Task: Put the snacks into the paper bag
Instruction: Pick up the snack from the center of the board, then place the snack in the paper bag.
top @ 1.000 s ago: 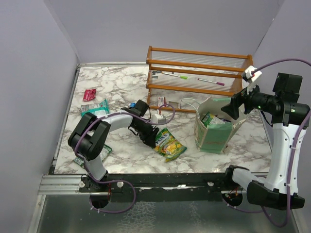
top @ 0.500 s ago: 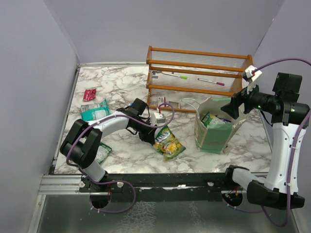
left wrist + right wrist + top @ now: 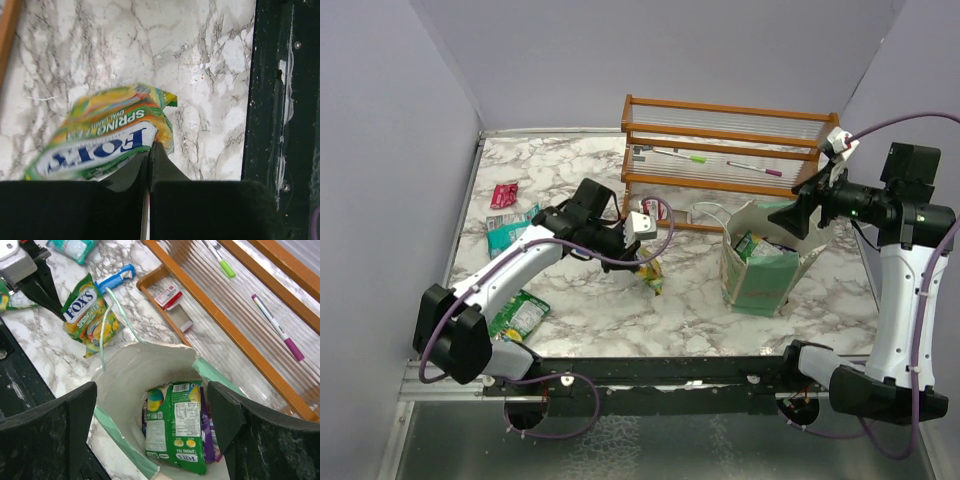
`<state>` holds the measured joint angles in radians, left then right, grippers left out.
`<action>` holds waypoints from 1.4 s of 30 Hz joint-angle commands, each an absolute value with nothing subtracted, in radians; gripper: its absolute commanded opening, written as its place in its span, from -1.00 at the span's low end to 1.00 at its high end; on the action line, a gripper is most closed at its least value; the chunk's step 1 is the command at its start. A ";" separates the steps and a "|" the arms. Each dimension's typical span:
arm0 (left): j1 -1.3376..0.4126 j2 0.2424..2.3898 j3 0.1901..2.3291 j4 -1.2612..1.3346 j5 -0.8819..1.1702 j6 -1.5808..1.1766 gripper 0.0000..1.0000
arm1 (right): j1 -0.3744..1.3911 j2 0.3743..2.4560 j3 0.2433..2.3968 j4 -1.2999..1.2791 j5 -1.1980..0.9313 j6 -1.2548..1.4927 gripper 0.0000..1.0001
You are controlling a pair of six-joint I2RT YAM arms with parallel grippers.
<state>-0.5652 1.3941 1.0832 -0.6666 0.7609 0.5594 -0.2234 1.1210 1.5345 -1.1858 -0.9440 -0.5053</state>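
Nearest to us, by the front edge of the marble tabletop [image 3: 590,312], a loose green packet [image 3: 520,315] is lying untouched beside the left arm's base. Just beyond it things are changing. A second ago the left gripper [image 3: 644,262] was reaching down to a green-and-yellow packet [image 3: 653,277] lying flat on the marble. Now it is pinching that packet by one edge, jaws shut tight, and the packet is hanging crumpled below the fingertips. The wrist view is showing it dangling over the marble, so we are judging it lifted, though we cannot tell whether its lowest corner is quite clear. For the task, this means the pickup is looking done and the carry rightward is coming next. Over to the right, the paper bag [image 3: 757,288] is standing upright with its mouth open, and a bagged green packet [image 3: 175,432] and a purple packet [image 3: 207,425] are already sitting inside. The right gripper [image 3: 802,214] is hovering over the bag's far rim, a little higher than before, with its jaws spread wide and nothing between them. Farther back on the left, a teal packet [image 3: 510,228] and a small red-pink packet [image 3: 504,194] are waiting their turn. A blue bar wrapper [image 3: 115,279] is lying just left of the wooden rack [image 3: 730,150], which is standing at the far edge with a green-tipped pen [image 3: 682,155] on its slats.
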 commanded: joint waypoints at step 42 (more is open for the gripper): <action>-0.580 1.606 2.099 -0.418 0.747 -0.168 -1.00 | 0.312 1.341 1.654 -0.517 -0.823 -0.306 1.00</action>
<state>-0.5690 1.5929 2.0514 -0.5663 0.7441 0.0010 0.2993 1.3415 1.6600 -0.6254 -0.9970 -0.3271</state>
